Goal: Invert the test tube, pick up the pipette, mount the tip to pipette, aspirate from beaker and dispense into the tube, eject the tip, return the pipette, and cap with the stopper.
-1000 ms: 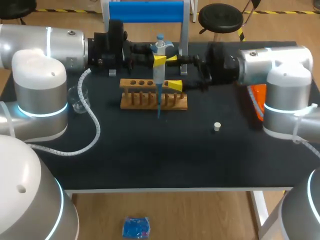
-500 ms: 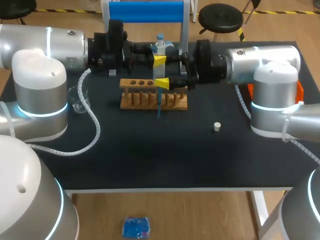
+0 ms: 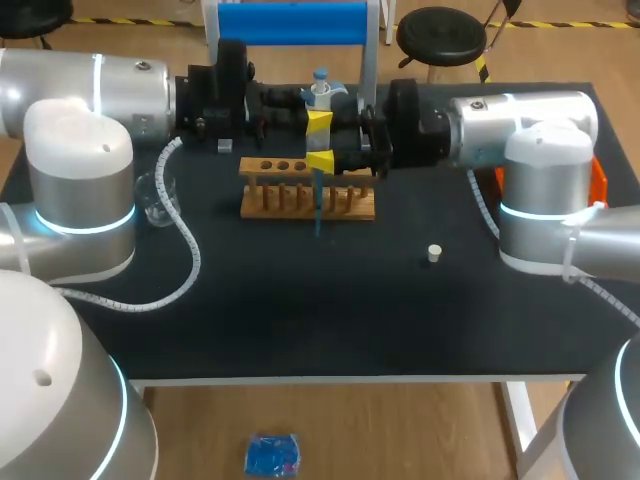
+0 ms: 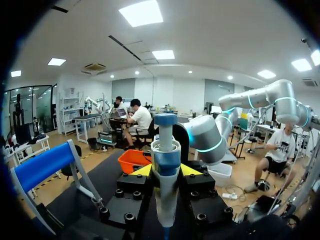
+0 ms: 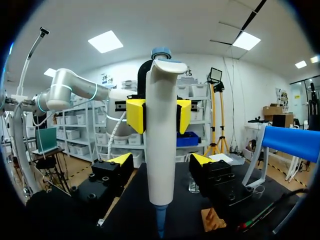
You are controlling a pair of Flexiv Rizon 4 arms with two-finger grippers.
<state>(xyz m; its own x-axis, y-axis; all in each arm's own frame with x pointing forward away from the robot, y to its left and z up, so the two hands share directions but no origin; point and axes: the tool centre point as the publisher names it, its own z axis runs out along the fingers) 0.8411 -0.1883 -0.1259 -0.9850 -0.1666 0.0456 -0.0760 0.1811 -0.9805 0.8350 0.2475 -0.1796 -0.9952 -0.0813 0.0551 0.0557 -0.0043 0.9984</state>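
Holds pipette (image 5: 160,150) upright at the middle of wooden rack (image 3: 300,205), plunger end up. Clamps left gripper (image 3: 318,121) on the pipette's upper body, a yellow pad pressed to each side, reaching in from the rack's left. Straddles the same pipette lower down with right gripper (image 5: 161,160), reaching in from the rack's right. Fingers wide there, a gap on each side, no contact with the body in the right wrist view.

Carries blue tip (image 5: 160,222) on the pipette's lower end, pointing straight down. In the head view, crosses the rack's front face, with the tip end showing just past the rack's front edge. Holds the tip well above the table (image 3: 300,320), but cannot tell whether it sits in front of the rack or above it. Cannot make out the test tube; only dark holes along the rack's top, left of the pipette.

Clear beaker (image 3: 158,197) upright well left of the rack, close to the left arm's base. Small white stopper (image 3: 433,253) alone on the table, right of the rack and nearer the front edge. Orange box (image 3: 598,182) far right of the rack, mostly hidden behind the right arm's column.
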